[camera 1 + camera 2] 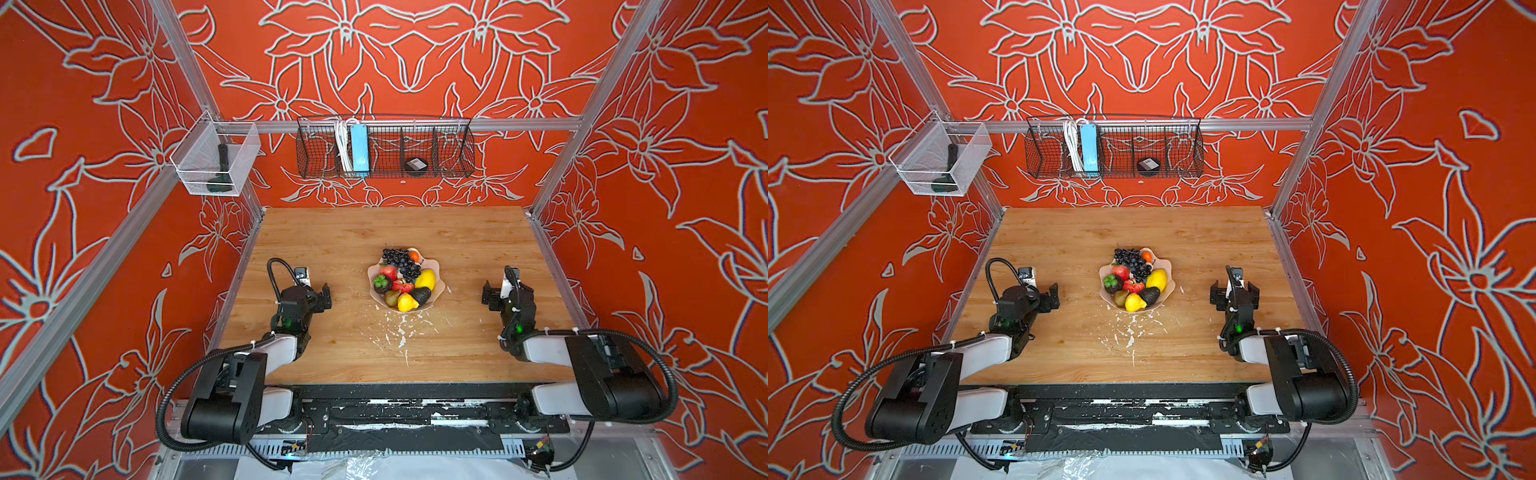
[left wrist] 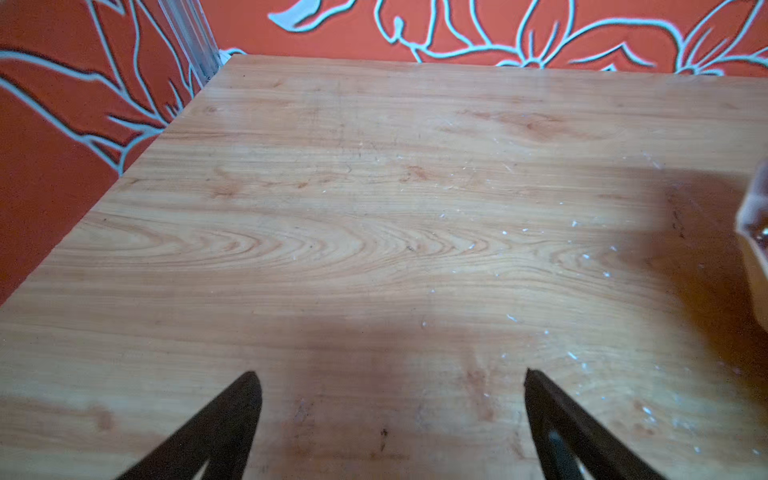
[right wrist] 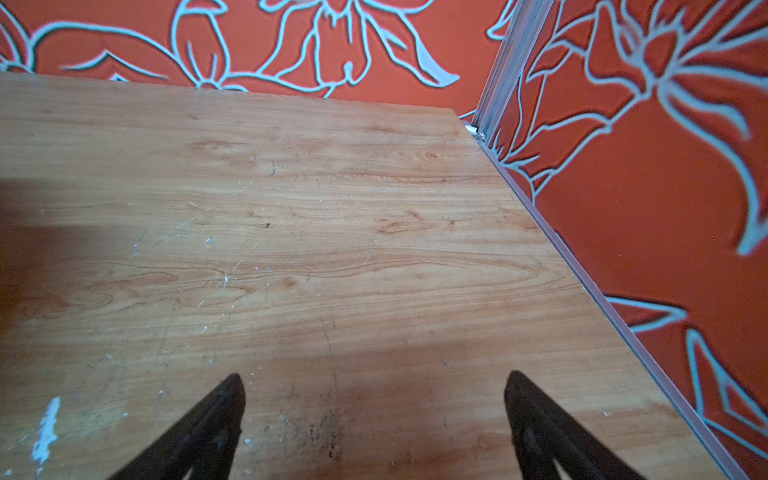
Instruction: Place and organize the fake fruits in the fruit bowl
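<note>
**All the fruit is in the bowl and both pincers are empty**

The fake fruits (image 1: 405, 284) sit piled in the pink fruit bowl (image 1: 434, 266) in the middle of the bench (image 1: 332, 345), with the black grapes (image 1: 399, 261) at the back. No fruit lies loose on the wood. The left pincer (image 1: 325, 296) and the right pincer (image 1: 489, 296) hang on either side, well apart from the bowl. Their jaws are wide apart and hold nothing. The job looks done. At most, the pile needs a gentle nudge to tidy it.

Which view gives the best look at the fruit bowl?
Both top views: the whole fruit bowl sits in plain sight, the fake fruits piled inside. The left wrist view catches only a blurred pale sliver at its frame edge, perhaps the rim; the right wrist view shows only table.
</note>
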Controlling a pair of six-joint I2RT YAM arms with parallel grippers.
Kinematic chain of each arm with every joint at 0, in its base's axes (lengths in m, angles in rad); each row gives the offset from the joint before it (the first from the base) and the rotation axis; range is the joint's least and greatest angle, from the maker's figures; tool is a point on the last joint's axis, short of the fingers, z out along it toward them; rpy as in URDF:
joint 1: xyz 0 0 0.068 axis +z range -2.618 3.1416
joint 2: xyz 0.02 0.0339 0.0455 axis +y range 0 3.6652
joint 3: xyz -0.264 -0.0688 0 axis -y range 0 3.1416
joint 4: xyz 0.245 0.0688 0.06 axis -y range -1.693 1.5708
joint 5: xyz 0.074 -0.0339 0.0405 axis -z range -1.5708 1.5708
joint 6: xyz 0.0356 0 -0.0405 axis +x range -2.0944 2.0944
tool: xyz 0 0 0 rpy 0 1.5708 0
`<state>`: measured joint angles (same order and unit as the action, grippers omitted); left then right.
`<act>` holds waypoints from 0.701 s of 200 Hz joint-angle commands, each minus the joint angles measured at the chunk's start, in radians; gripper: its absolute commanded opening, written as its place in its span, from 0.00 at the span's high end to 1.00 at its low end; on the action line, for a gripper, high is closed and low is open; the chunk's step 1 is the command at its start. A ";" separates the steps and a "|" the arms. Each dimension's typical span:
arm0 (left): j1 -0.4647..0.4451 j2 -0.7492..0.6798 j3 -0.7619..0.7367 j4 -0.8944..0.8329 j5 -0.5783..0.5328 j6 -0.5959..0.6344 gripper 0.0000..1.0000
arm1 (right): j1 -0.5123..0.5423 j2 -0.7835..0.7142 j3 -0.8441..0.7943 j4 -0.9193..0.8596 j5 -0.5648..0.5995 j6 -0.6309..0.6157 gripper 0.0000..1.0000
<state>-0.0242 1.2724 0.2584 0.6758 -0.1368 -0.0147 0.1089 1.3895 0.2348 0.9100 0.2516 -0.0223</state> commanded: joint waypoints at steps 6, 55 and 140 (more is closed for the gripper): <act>0.003 0.046 0.061 -0.043 -0.073 -0.034 0.01 | 0.006 0.014 0.044 -0.031 0.019 -0.009 0.02; 0.007 0.058 0.078 -0.059 -0.085 -0.042 0.01 | 0.006 0.024 0.058 -0.055 -0.002 -0.010 0.03; 0.016 0.007 0.001 0.025 -0.130 -0.076 0.01 | 0.018 0.017 0.028 0.002 -0.016 -0.034 0.03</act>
<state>-0.0208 1.2240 0.2119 0.6662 -0.1936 -0.0437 0.1196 1.3594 0.2001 0.9253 0.2012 -0.0517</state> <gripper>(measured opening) 0.986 0.977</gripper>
